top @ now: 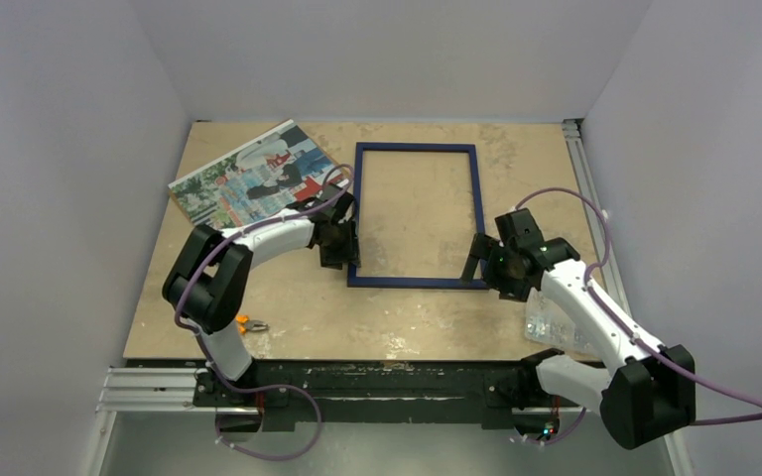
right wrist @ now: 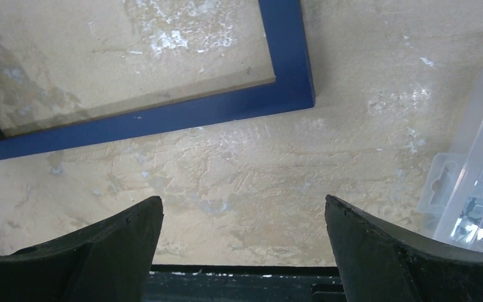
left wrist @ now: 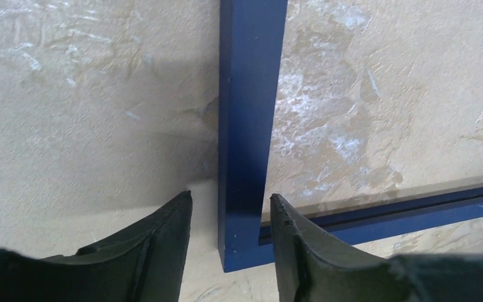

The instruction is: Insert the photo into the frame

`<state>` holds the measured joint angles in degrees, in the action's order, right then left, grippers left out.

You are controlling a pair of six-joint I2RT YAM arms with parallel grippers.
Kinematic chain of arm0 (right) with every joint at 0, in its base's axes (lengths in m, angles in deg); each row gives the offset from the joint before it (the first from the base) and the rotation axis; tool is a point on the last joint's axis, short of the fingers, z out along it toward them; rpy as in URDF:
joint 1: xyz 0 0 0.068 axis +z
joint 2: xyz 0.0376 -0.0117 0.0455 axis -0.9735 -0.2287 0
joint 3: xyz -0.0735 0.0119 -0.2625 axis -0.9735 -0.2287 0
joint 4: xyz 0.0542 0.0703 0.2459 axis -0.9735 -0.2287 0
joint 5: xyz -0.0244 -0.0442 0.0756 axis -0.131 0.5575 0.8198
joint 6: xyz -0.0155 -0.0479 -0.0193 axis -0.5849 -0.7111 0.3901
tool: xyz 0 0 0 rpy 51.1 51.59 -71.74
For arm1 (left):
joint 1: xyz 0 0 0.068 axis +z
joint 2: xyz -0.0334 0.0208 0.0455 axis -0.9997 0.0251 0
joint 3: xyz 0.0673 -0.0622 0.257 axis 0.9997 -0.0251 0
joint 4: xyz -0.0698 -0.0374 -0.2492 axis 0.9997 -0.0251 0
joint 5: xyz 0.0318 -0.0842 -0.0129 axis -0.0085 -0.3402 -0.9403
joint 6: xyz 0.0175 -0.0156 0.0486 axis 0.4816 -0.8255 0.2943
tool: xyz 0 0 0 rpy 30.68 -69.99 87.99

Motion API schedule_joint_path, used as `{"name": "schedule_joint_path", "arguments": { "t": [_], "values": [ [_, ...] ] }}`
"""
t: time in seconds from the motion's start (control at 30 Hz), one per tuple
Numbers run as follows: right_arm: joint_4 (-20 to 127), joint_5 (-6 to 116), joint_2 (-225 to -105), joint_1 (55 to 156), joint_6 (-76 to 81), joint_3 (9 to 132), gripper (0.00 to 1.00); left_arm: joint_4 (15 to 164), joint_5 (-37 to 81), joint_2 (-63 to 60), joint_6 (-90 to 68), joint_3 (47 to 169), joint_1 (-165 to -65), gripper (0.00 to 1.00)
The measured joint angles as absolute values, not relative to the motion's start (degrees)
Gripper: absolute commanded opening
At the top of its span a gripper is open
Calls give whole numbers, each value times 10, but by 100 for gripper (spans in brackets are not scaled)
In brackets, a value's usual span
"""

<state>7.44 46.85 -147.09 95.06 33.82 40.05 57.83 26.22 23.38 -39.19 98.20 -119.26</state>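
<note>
The frame (top: 412, 283) lies flat in the middle of the table, dark blue side up, with bare table showing through its pane. The photo (top: 248, 178) lies face up at the far left, apart from the frame. My left gripper (top: 342, 260) is open at the frame's near-left corner. In the left wrist view my left gripper (left wrist: 231, 201) has its fingers on either side of the frame's left rail (left wrist: 251, 113), with a gap on the outer side. My right gripper (top: 478, 268) is open and empty beside the near-right corner. In the right wrist view my right gripper (right wrist: 244, 204) hangs over bare table short of the frame (right wrist: 163, 116).
A clear plastic package (top: 556, 322) lies at the near right, also in the right wrist view (right wrist: 471, 189). A small orange-handled tool (top: 250, 323) lies near the table's front edge at the left. Grey walls enclose the wooden table (top: 407, 327) on three sides.
</note>
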Motion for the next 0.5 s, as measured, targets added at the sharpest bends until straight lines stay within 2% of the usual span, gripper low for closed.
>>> {"name": "schedule_joint_path", "arguments": {
  "t": [0.1,0.3,0.43,0.5],
  "values": [
    [75,481,-1471,951,337,408,98,586,261,243,-392,987,-1197,35],
    [79,492,-1473,951,336,425,99,599,262,253,-396,993,-1210,10],
    [82,497,-1476,951,335,428,99,602,268,254,-398,994,-1220,0],
    [83,498,-1477,951,335,428,98,604,270,254,-403,994,-1227,0]
  ]
}}
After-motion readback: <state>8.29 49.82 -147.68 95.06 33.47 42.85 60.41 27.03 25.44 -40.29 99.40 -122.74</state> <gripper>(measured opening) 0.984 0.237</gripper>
